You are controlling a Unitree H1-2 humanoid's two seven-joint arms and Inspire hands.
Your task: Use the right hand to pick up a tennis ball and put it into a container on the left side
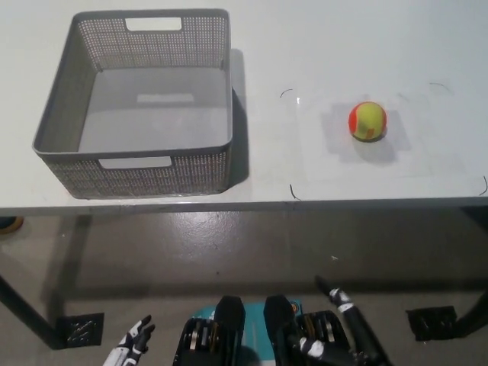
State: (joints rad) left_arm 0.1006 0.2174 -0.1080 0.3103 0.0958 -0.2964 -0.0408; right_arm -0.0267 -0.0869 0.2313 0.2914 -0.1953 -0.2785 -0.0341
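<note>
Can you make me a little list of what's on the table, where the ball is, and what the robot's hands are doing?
table: white table, seen from above
ball: yellow and orange tennis ball, on the table's right side, nothing touching it
container: grey basket on the table's left side, nothing inside
ball to basket: apart, bare table between them
right robot hand: black right robot hand, low, below the table's edge, holding nothing
left robot hand: white left robot hand, at the bottom left, fingers apart, holding nothing
task so far: ball not yet picked up

The left hand (131, 345) at the bottom left of the frame is white with black bits between its parts. The right hand (341, 328) at the bottom right is black with small silver spots.
</note>
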